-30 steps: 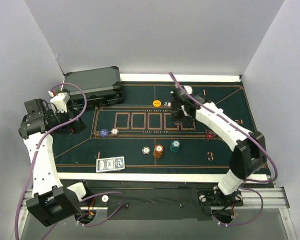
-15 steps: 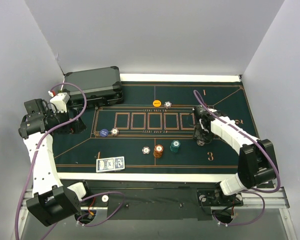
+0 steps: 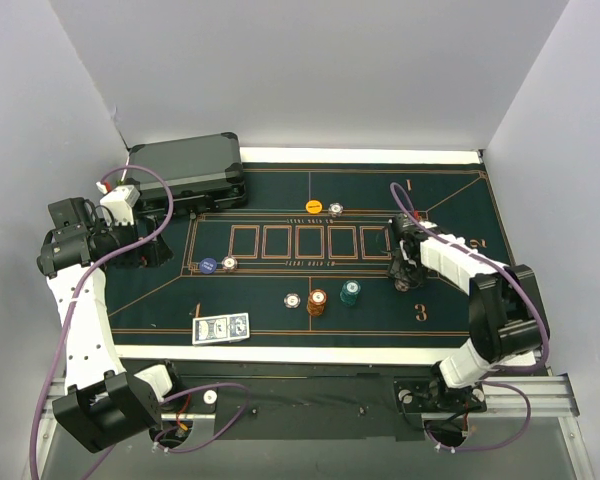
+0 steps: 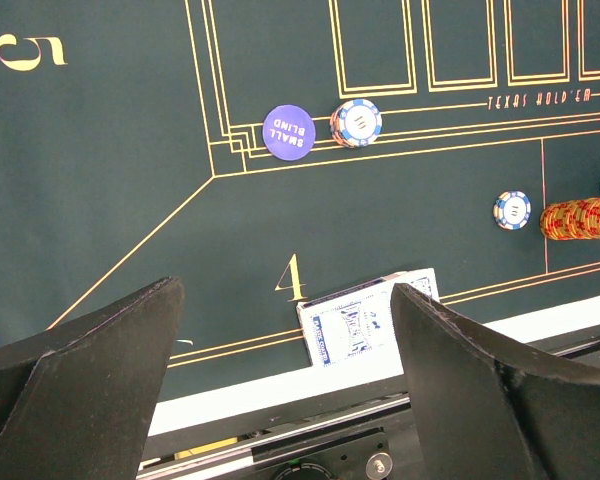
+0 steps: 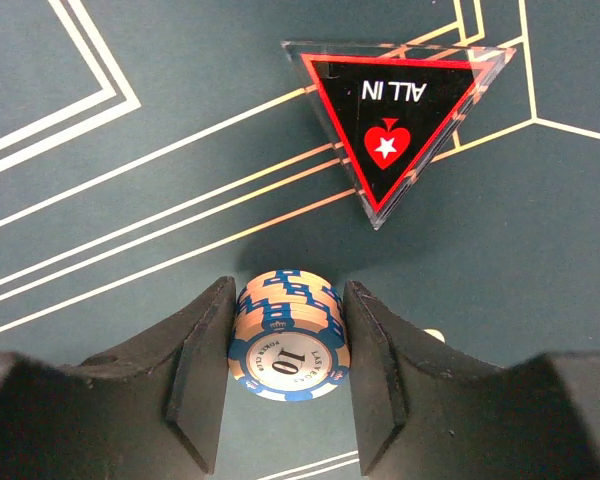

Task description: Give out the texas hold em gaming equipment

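My right gripper [image 3: 405, 273] is low over the green felt mat [image 3: 280, 330] at the right, near the numeral 3. In the right wrist view it [image 5: 288, 300] is shut on a stack of blue-and-cream "10" chips [image 5: 290, 352], one finger against each side. My left gripper [image 3: 132, 247] is open and empty at the left edge, high above the mat, and also shows in the left wrist view [image 4: 285, 292]. The blue-backed cards [image 3: 220, 328] lie at the mat's front left by the numeral 4; the left wrist view [image 4: 365, 320] shows them too.
A dark case [image 3: 190, 172] sits at the back left. On the mat are a blue small-blind button [image 3: 208, 266] with a chip [image 3: 229, 264], a lone chip [image 3: 294, 300], an orange stack [image 3: 317, 301], a teal stack [image 3: 351, 292], an orange button [image 3: 314, 207] and an "ALL IN" triangle [image 5: 395, 115].
My right gripper has moved from the back centre of the mat to the right side and come down near the "ALL IN" triangle. The left arm has not moved.
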Controlling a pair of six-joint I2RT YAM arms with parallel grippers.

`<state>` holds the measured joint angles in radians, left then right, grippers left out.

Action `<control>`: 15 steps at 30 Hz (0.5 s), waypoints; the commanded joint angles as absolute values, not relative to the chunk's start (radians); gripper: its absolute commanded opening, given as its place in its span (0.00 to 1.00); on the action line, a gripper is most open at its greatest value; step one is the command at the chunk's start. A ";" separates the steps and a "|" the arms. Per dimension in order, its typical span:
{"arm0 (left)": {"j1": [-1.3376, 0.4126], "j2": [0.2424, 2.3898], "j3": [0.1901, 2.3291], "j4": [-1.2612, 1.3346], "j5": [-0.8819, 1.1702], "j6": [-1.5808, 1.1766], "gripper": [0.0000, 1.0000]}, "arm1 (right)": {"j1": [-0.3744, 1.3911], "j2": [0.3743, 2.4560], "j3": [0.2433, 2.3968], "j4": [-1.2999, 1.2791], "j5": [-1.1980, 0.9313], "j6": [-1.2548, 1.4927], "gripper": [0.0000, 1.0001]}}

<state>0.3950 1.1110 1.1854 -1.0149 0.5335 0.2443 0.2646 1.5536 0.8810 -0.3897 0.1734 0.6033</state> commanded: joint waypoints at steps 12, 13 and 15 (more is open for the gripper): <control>0.403 1.101 1.216 -1.023 0.545 0.272 0.96 | 0.245 1.620 0.853 -0.337 0.196 0.647 0.40; 0.400 1.103 1.216 -1.025 0.545 0.272 0.96 | 0.244 1.617 0.853 -0.339 0.196 0.647 0.47; 0.402 1.101 1.218 -1.025 0.546 0.270 0.96 | 0.247 1.605 0.854 -0.356 0.198 0.647 0.53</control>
